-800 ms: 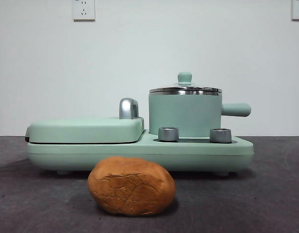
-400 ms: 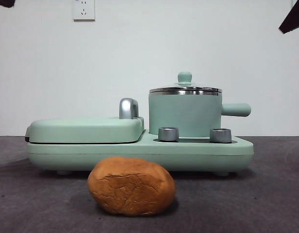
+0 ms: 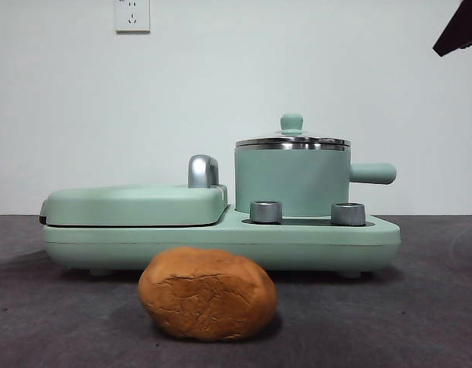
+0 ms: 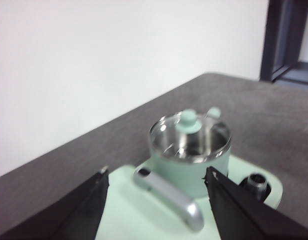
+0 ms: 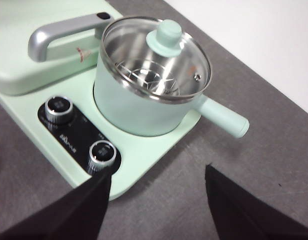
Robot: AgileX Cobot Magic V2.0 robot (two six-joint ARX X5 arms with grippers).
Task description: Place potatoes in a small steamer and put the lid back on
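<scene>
In the front view, your potato (image 3: 208,294) lies on the desk (image 3: 420,307) at lower centre, just in front of the green cooker base (image 3: 221,241). The small steamer (image 3: 292,182) stands right of centre on that base with the lid (image 3: 292,140) seated on its rim. One arm shows only as a dark tip at the upper right corner.

In the left wrist view, your left hand (image 4: 156,182) is released, jaws spread wide and empty, with the steamer (image 4: 190,165) and its lid knob (image 4: 187,120) at mid-frame beyond the griddle's steel handle (image 4: 169,197).

In the right wrist view, your right hand (image 5: 158,175) is likewise released and holding nothing; the lid (image 5: 156,57) fills the upper centre, above two dials (image 5: 102,153).

You appear to be at the very first step: nothing is grasped and the pot is covered. Your next move likely calls for closing one hand on the knob and lifting the lid clear before the potato goes in.
</scene>
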